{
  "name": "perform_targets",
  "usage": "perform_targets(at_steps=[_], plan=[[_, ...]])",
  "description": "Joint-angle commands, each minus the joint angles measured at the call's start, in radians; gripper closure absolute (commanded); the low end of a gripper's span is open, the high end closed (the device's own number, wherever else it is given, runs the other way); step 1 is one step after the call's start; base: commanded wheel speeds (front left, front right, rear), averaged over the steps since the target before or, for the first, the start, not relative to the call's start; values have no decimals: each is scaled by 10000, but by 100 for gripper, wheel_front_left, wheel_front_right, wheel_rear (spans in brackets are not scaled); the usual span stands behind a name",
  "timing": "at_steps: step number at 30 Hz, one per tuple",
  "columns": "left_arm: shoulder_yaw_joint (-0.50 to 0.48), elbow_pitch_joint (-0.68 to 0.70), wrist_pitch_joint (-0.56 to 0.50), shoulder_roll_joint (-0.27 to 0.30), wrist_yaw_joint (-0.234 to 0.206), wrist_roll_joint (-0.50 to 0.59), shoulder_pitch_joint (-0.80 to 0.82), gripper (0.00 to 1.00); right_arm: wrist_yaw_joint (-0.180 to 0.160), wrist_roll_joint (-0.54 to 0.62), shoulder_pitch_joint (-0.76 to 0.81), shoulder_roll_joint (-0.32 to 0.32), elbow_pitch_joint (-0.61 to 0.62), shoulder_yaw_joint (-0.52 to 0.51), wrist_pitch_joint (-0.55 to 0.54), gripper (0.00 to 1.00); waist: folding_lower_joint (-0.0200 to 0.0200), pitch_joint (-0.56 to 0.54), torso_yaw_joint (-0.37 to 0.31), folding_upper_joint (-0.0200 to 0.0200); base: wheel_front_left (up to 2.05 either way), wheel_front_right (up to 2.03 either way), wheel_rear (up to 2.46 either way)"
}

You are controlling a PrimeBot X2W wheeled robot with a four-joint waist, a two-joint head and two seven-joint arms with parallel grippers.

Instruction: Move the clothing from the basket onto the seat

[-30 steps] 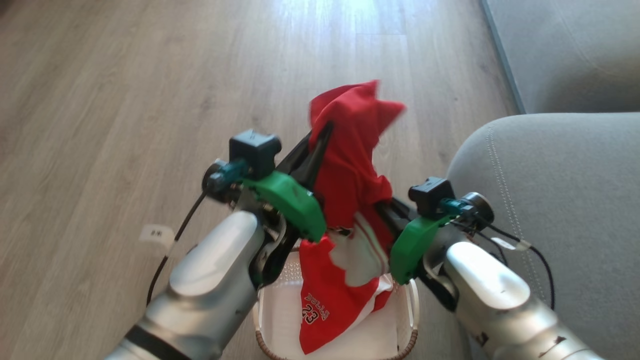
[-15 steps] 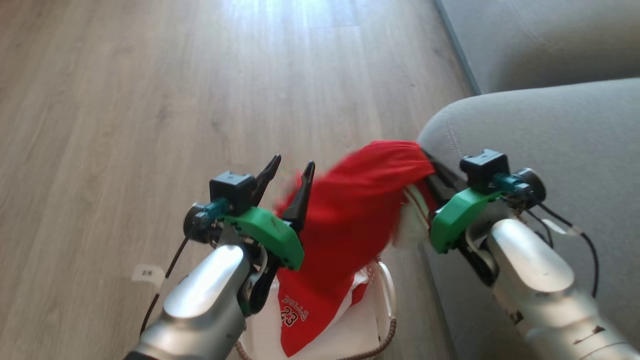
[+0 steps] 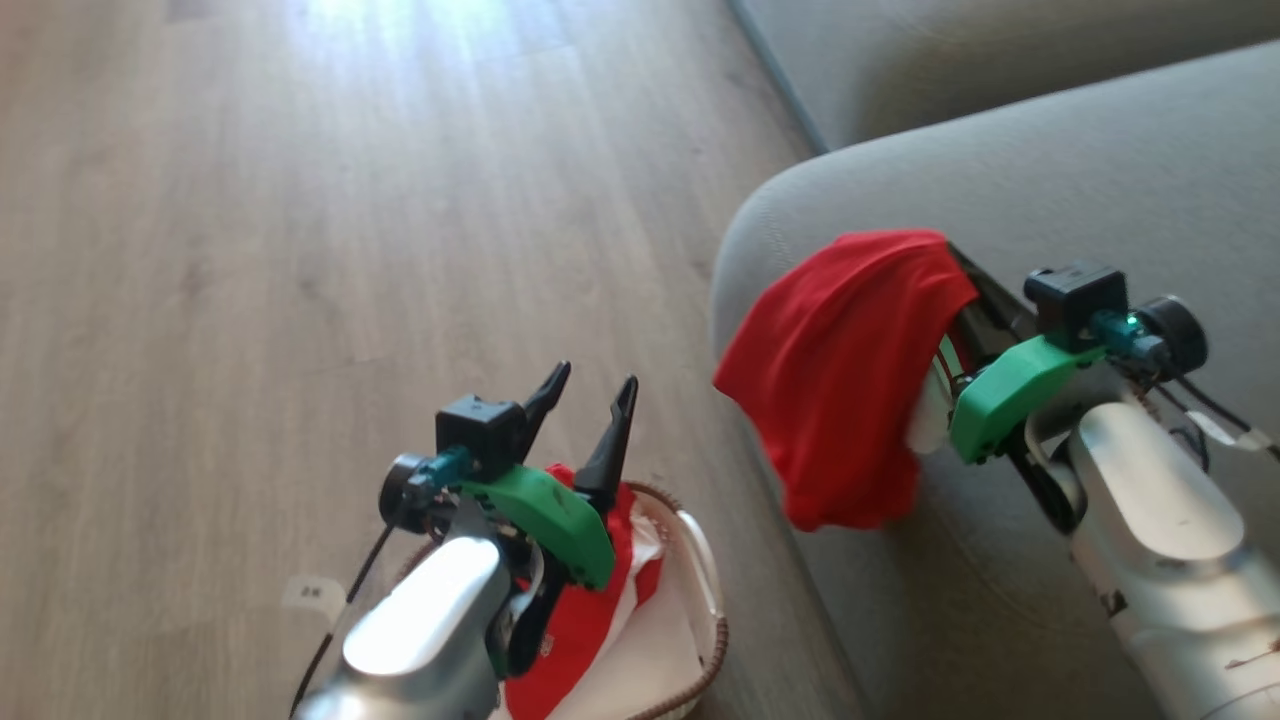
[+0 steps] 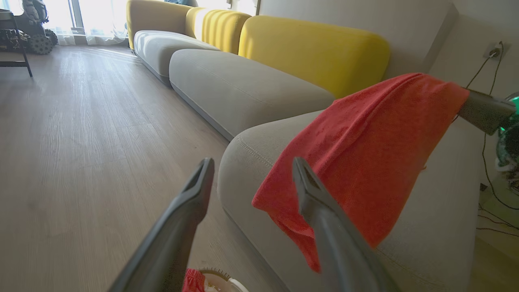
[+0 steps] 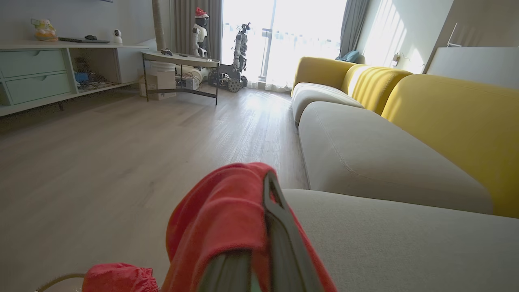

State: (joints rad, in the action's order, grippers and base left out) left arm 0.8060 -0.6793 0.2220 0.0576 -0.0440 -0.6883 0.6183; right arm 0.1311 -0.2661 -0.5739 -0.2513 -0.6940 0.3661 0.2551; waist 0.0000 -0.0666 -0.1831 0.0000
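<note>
Cloth over fingers, basket cropped
The red garment [image 3: 840,370] hides the right gripper [image 3: 955,262] fingertips; the basket [image 3: 712,620] runs off the bottom edge.

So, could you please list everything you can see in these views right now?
carried garment: one, red, hanging from the right gripper over the seat's rounded edge
second garment: one, red and white, in the basket
basket: one, cream with a brown rim, on the floor beside the seat
seat: one, grey, at the right
further cushions: two, grey, beyond the seat
backrests: three, yellow, behind the cushions
floor: one, pale wood
label: one, white, on the left arm's cable
left gripper: one, dark fingers, open, above the basket
right gripper: one, dark fingers, shut on the carried garment
</note>
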Motion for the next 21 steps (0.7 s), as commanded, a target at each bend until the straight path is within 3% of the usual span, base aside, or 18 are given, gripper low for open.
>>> perform_targets(at_steps=[1,12,21], plan=[[-226,248,126,88,-21,59,235,0,-4,82,-613,-72,397,23,67,100,0,75,-450,0,0,0,0],[338,343,299,-26,-3,274,-91,0,-4,100,-966,-384,663,65,-15,100,0,467,-1667,0,0,0,0],[750,545,358,-62,-61,463,23,0,-4,5,-1337,-610,923,169,-416,100,0,884,-1760,0,0,0,0]])
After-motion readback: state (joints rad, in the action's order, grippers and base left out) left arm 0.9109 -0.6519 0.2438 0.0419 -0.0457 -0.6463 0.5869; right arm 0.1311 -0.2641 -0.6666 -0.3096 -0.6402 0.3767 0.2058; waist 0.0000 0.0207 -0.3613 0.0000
